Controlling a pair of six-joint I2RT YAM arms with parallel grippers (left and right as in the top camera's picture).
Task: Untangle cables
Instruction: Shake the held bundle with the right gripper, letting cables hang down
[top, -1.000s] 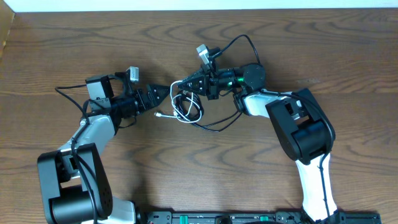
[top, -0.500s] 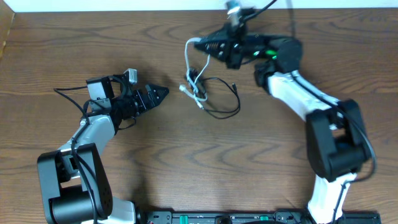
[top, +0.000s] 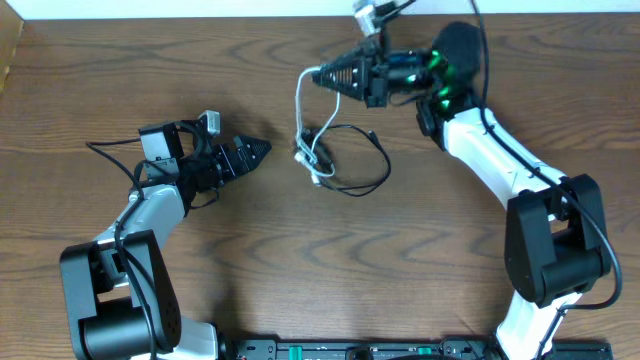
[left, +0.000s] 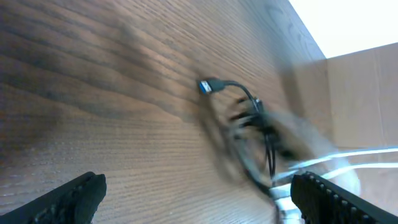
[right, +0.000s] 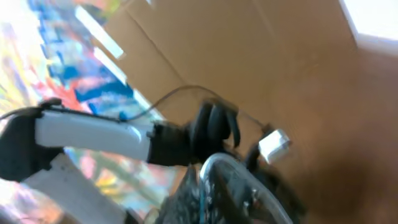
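My right gripper (top: 322, 76) is raised over the far middle of the table and shut on the white cable (top: 300, 105). That cable hangs down in a loop to a small knot (top: 312, 160). The black cable (top: 372, 172) hangs in a loop above the wood and stays tangled with the white one at the knot. My left gripper (top: 264, 148) is open and empty, a little left of the knot. The left wrist view shows the black cable (left: 249, 99) with its blue plug, and the blurred white cable (left: 348, 158). The right wrist view is blurred; the white cable (right: 214, 168) curves by the jaws.
The wooden table (top: 200, 60) ends at a white strip along the far edge. A cardboard box (top: 8, 50) stands at the far left corner. Thick black arm wires (top: 110, 150) trail beside the left arm.
My right gripper has lifted the white cable up and toward the far edge. My left gripper stays in place, now apart from the cables.
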